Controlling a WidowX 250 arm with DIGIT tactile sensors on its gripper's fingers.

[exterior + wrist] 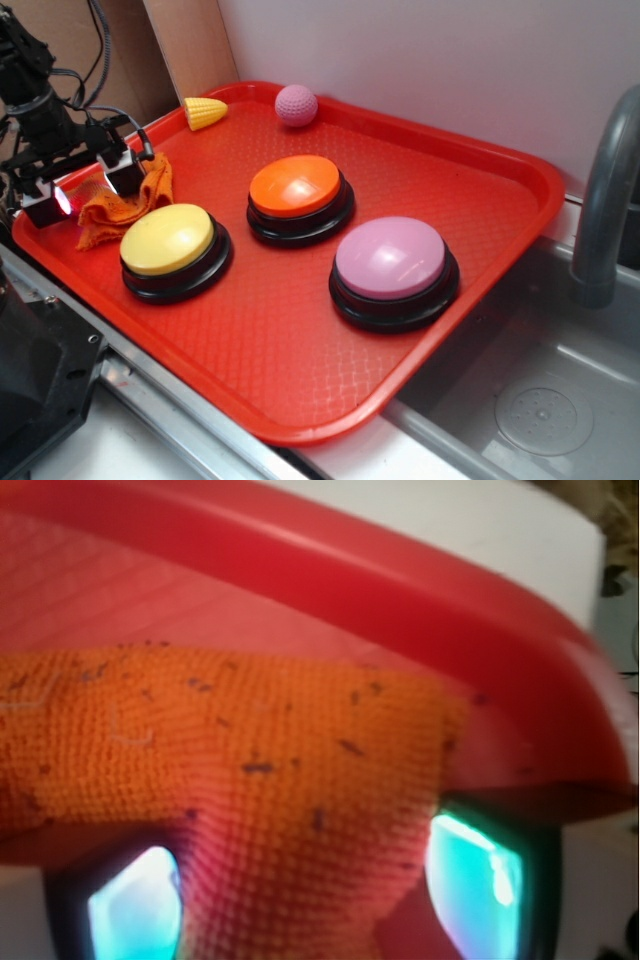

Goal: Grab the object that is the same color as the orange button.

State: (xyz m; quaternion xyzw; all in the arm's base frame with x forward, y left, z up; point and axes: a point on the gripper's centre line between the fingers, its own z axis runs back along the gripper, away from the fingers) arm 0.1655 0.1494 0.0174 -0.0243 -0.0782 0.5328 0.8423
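The gripper [88, 190] stood with its jaws apart, straddling the orange cloth [125, 205] at the red tray's [400, 350] left edge beside the yellow button [168, 240], so the fabric rose directly between its fingertips [135, 910], ready for closing.

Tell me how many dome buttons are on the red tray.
3: the yellow button at the front left, the orange button in the middle, the pink button on the right. None seem hidden.
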